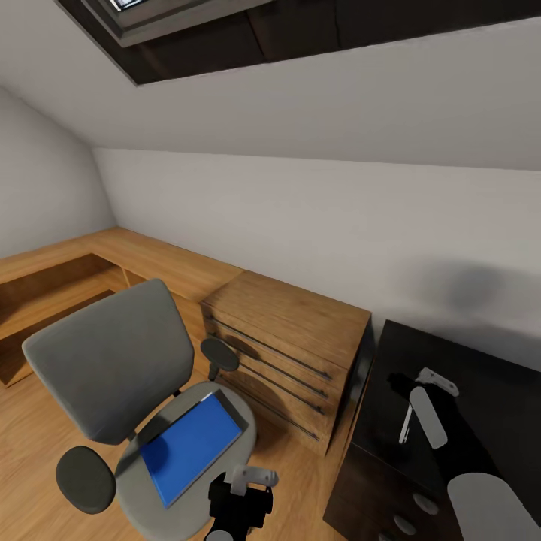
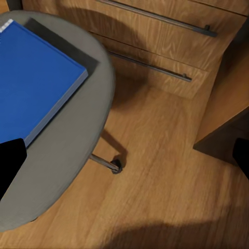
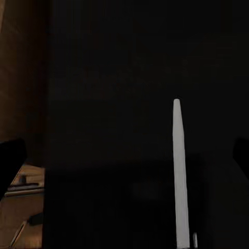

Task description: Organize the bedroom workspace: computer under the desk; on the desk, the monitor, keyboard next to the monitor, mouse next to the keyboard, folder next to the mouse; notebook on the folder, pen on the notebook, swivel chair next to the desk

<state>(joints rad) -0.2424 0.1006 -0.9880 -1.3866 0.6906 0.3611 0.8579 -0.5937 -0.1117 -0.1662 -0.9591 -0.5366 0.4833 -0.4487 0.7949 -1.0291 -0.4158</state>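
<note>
The swivel chair is standing on the light wood floor in front of a light-wood drawer chest, its tall grey back turned toward the low wooden shelving along the wall. The folder is lying flat on the chair's seat, bright blue, reaching toward the seat's front edge and leaving a grey margin around it; from the left wrist view the folder is showing its pale page edge, and the seat's rim is curving past it above a castor leg.

The left hand is hovering just beside the front edge of the seat, close to the folder's near corner but not touching it. Its fingers are standing spread wide, one dark tip at each side of the wrist view, with nothing between them.

To the right, the glossy black tabletop is sitting beside the drawer chest. The pen is lying on it near its left edge, a thin pale stick; in the right wrist view the pen is stretching across the dark surface. The right hand is hanging above the tabletop over the pen, its fingers spread apart, gripping nothing.
</note>
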